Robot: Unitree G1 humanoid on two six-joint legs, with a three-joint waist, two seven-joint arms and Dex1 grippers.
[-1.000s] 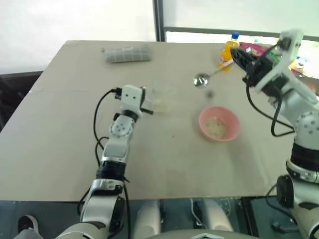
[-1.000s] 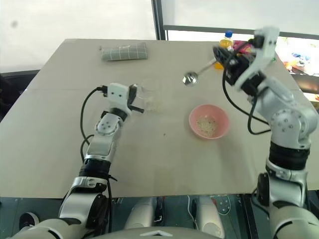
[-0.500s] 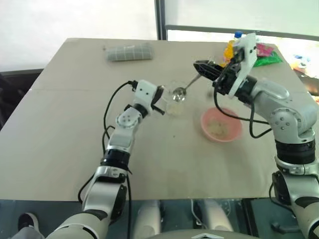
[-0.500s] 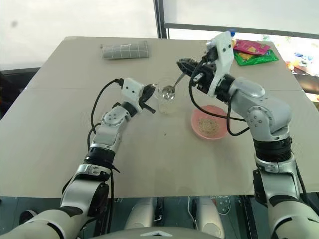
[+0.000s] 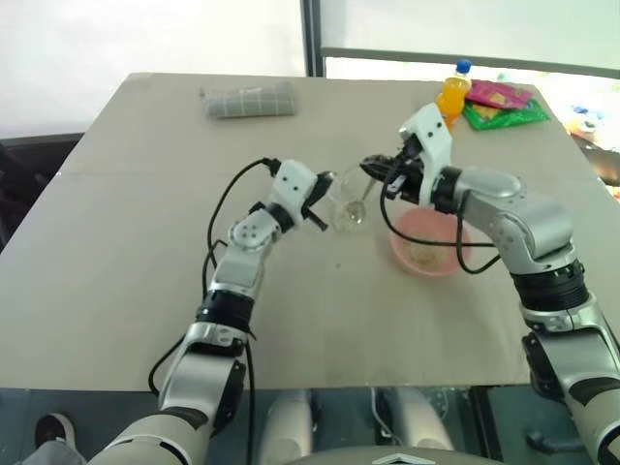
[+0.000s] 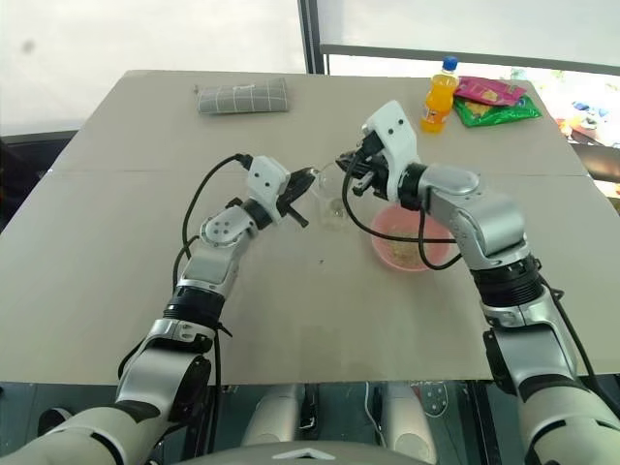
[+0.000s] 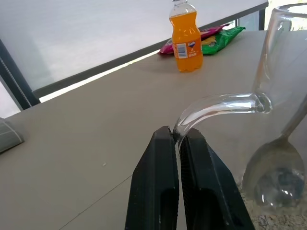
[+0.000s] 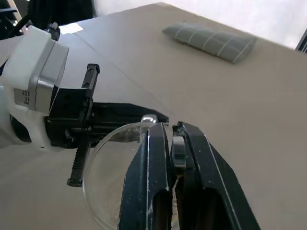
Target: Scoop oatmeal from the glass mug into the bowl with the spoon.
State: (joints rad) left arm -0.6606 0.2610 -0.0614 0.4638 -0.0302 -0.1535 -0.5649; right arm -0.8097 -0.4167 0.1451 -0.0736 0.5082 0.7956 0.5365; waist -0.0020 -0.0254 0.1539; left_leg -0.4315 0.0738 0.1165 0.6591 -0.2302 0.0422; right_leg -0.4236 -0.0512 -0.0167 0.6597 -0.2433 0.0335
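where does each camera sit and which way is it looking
Left and right eye views: on the head, looking down over both arms at the table.
Left wrist view: along the left gripper, shut on the mug handle; bottle beyond.
Right wrist view: along the right gripper, shut on the spoon.
All share the mug.

**Daylight washes a tabletop scene**

Bright, diffuse daylight pours from the window [image 5: 194, 34] behind the table [image 5: 116, 291], blowing the panes out to white. Shadows on the tabletop are soft and faint. The glass mug [image 7: 283, 96] catches pale highlights in the left wrist view, where nearby edges blur slightly.
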